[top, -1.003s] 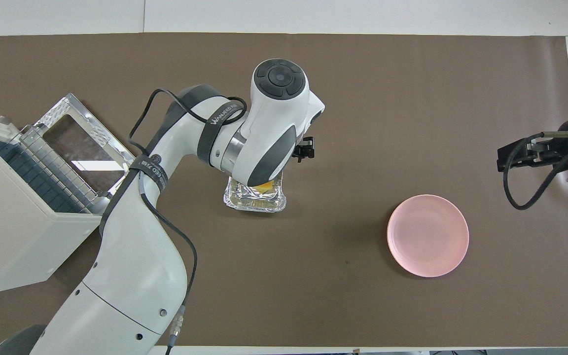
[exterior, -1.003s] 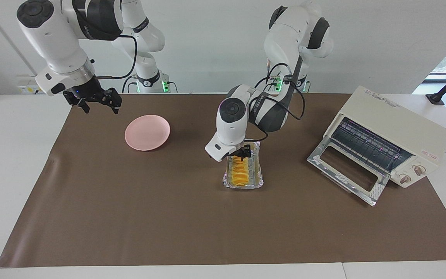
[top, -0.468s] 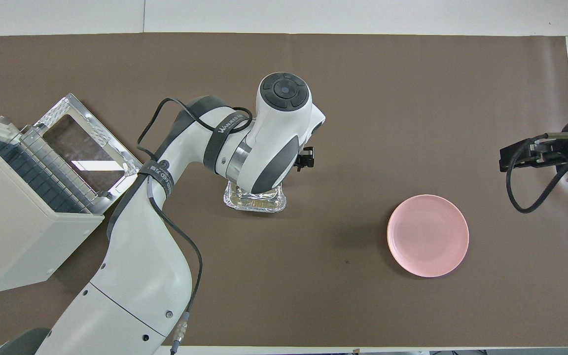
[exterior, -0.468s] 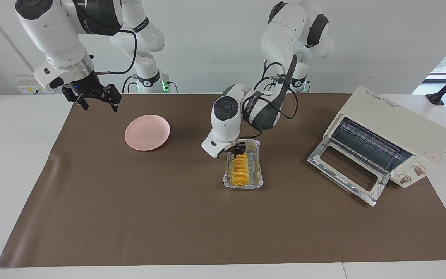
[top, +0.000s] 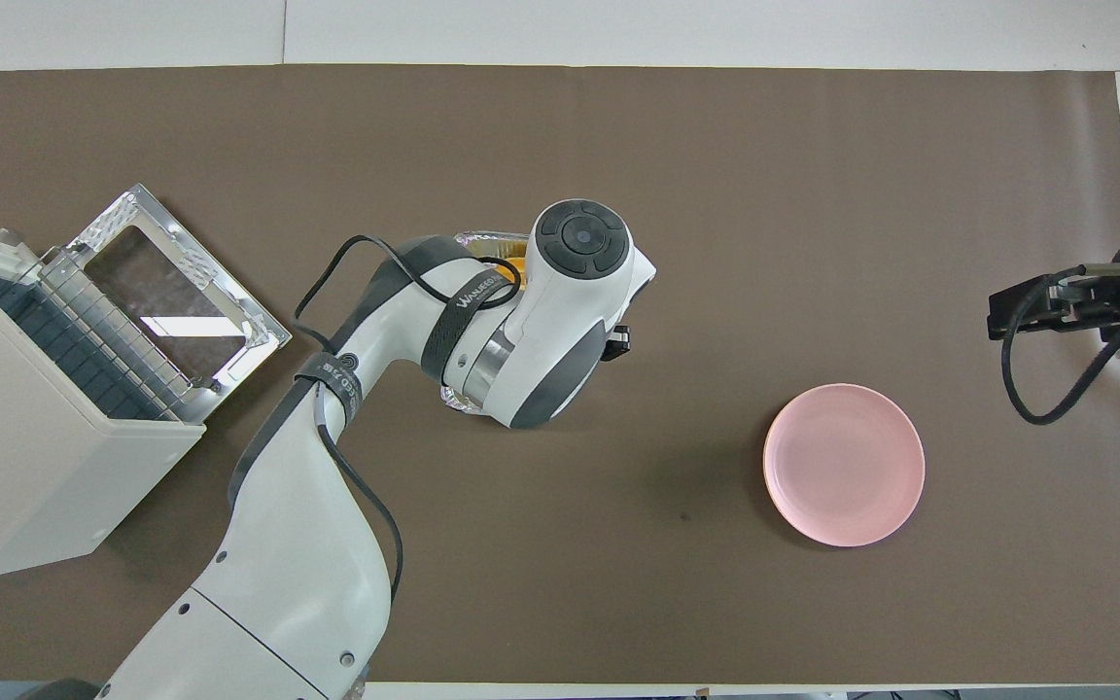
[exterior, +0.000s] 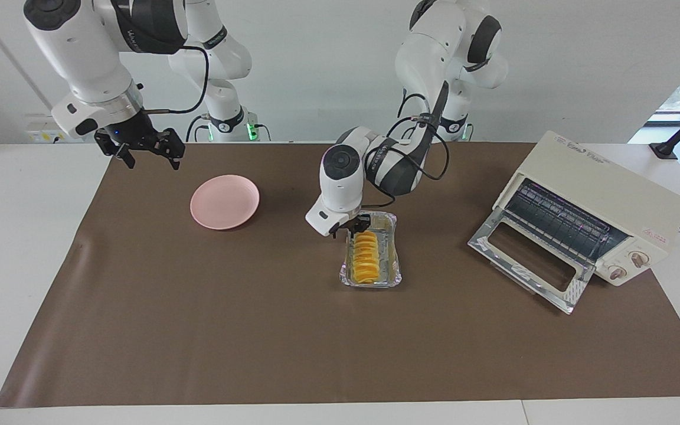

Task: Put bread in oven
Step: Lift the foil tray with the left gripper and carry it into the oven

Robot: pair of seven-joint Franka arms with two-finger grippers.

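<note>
The left gripper (exterior: 356,226) has drawn back to the tray's (exterior: 396,268) near end, jaws unreadable; the bread (exterior: 365,257) lies ungrasped, the oven (exterior: 594,212) open, and the right gripper (exterior: 142,152) waits, jaws apart.

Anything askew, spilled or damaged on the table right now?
Nothing stands out. The ridged yellow-orange bread lies in its silver foil tray, the cream-white toaster oven sits with its glass door down, and the round pink plate lies flat.
</note>
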